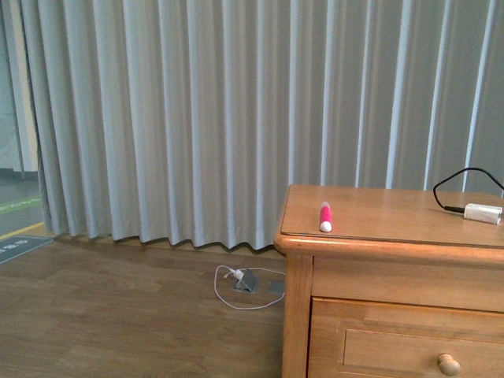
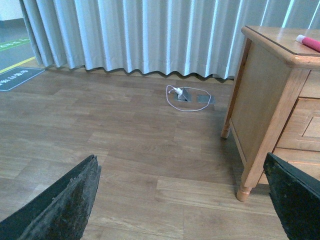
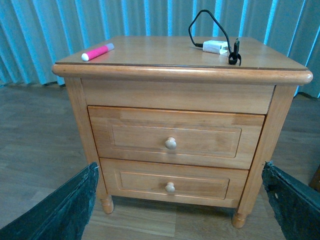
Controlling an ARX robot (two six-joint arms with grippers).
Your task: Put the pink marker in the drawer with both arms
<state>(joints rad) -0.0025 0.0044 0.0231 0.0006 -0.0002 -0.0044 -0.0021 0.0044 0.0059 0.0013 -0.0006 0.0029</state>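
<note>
The pink marker (image 1: 325,216) lies on top of the wooden cabinet near its front left corner, white cap toward the front edge; it also shows in the left wrist view (image 2: 308,43) and the right wrist view (image 3: 97,52). The upper drawer (image 3: 175,136) with its round knob (image 3: 171,143) is shut, and so is a lower drawer (image 3: 170,183). My right gripper (image 3: 179,167) is open, facing the cabinet front from a distance. My left gripper (image 2: 180,165) is open over the floor, left of the cabinet. Neither arm shows in the front view, where the upper drawer (image 1: 409,342) is partly visible.
A white plug block with a black cable (image 1: 482,212) rests on the cabinet top at the back right (image 3: 215,47). A floor socket with a white cable (image 1: 250,282) lies near the grey curtain (image 1: 197,118). The wooden floor (image 2: 125,135) spreads left of the cabinet.
</note>
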